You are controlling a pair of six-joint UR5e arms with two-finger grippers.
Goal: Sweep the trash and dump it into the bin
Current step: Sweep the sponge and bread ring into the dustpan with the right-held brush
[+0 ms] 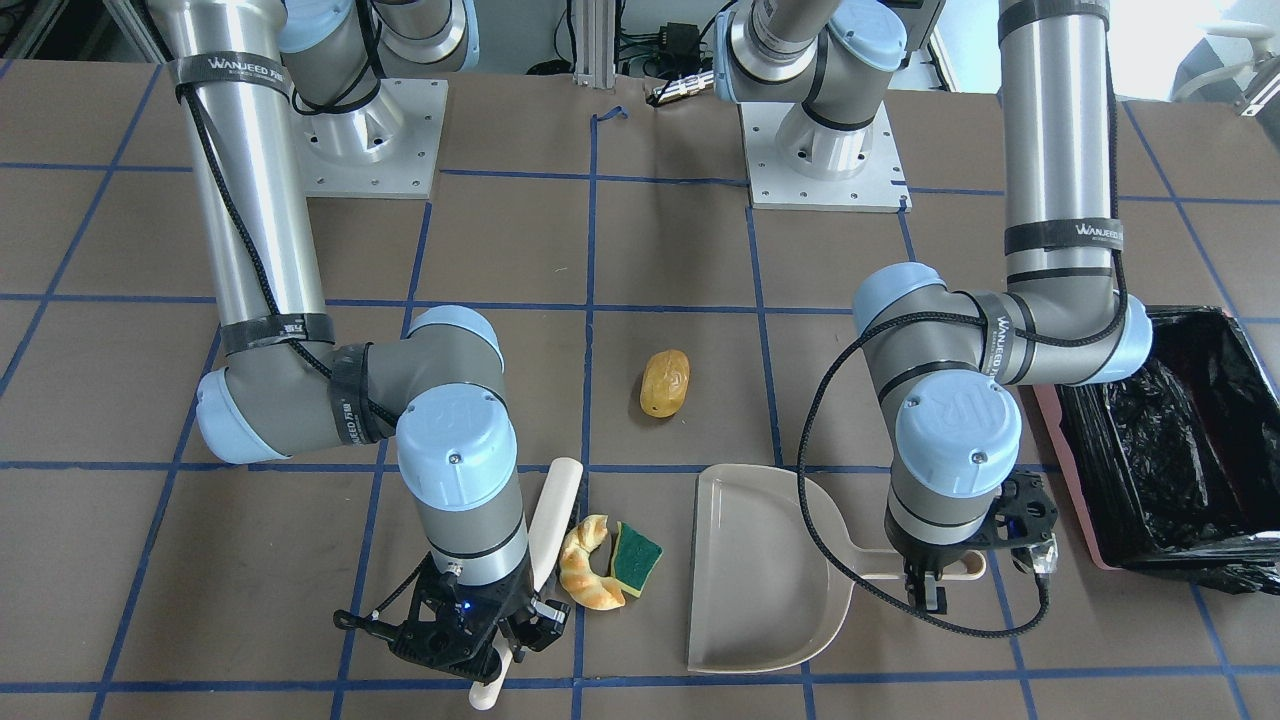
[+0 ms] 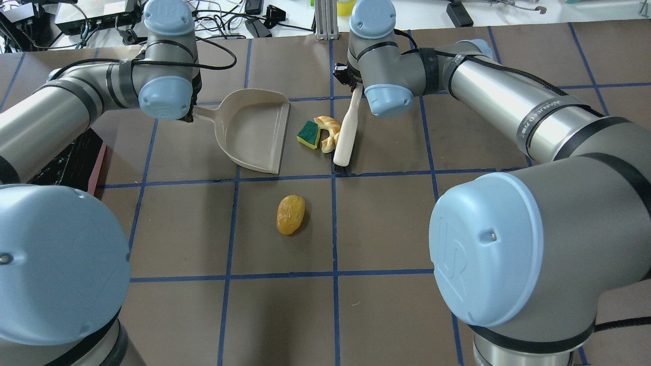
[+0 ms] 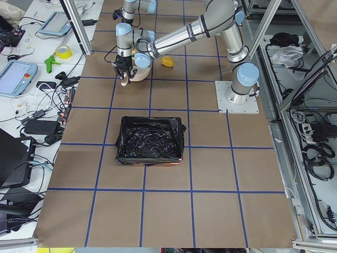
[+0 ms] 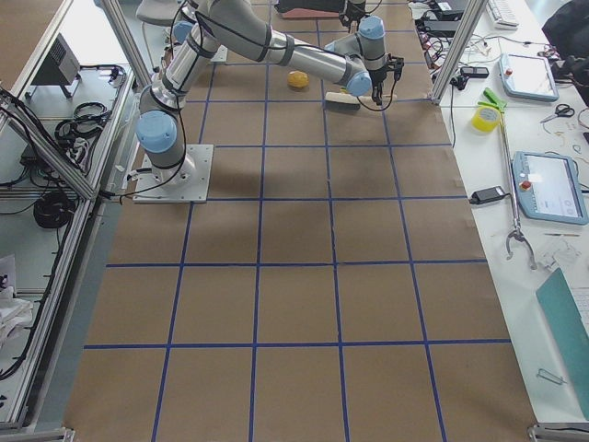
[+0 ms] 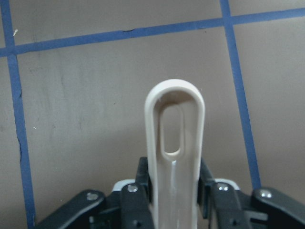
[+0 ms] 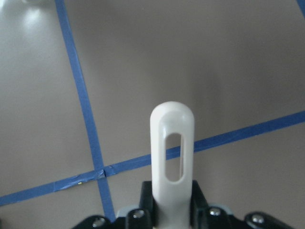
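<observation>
My left gripper (image 1: 930, 585) is shut on the handle of the beige dustpan (image 1: 770, 570), which lies flat on the table; the handle (image 5: 174, 143) sits between the jaws in the left wrist view. My right gripper (image 1: 500, 640) is shut on the handle of a white brush (image 1: 555, 515), also seen in the right wrist view (image 6: 172, 148). The tan croissant (image 1: 588, 575) touches the brush, and the green-and-yellow sponge piece (image 1: 636, 556) lies against the croissant, a short gap from the dustpan's mouth. The golden-brown bread roll (image 1: 665, 383) lies alone nearer the robot. The pink bin (image 1: 1170, 440) with its black bag stands beyond the left arm.
Blue tape lines grid the brown table. The two arm bases (image 1: 820, 150) stand at the robot's side of the table. Cables and devices (image 2: 244, 20) lie past the table's far edge. The left arm's elbow (image 1: 1080, 320) is clear of the bin.
</observation>
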